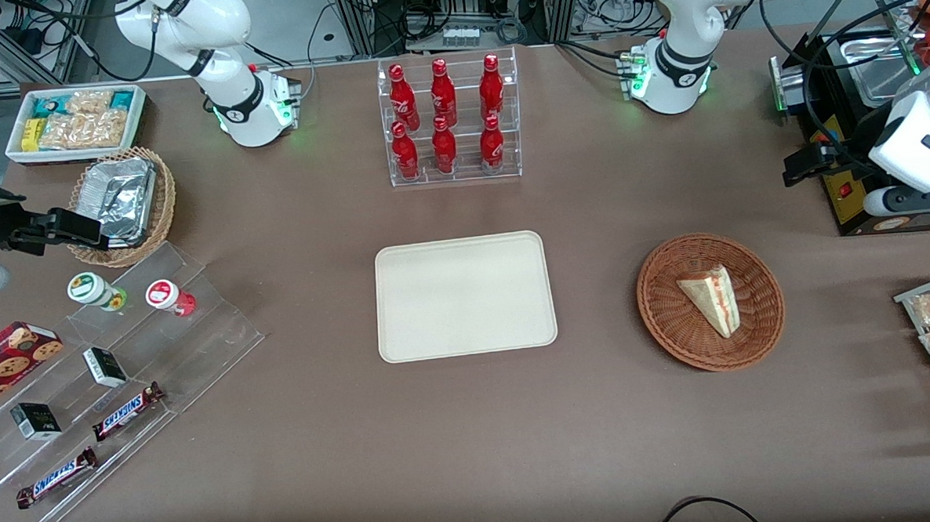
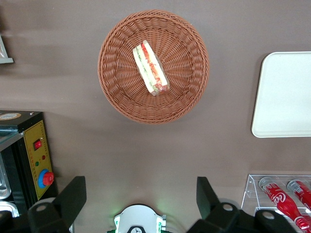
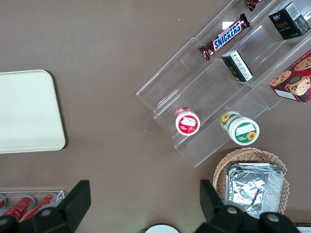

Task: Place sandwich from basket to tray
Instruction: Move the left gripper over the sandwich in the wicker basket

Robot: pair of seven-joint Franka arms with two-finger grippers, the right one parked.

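Pale triangular sandwich [image 1: 711,299], red and green filling along its edge, lies in the basket [image 1: 663,315], centre-right of the front view; tray [image 1: 405,326] at centre. Gripper [image 2: 141,194], jaws released, holds nothing; both wrist views show them.

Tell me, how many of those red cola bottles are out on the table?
6 red bottles, all in the clear rack farther from the front camera than the tray: three on its upper step, three on its lower step. None looks hidden. The gripper hangs open, away from them.
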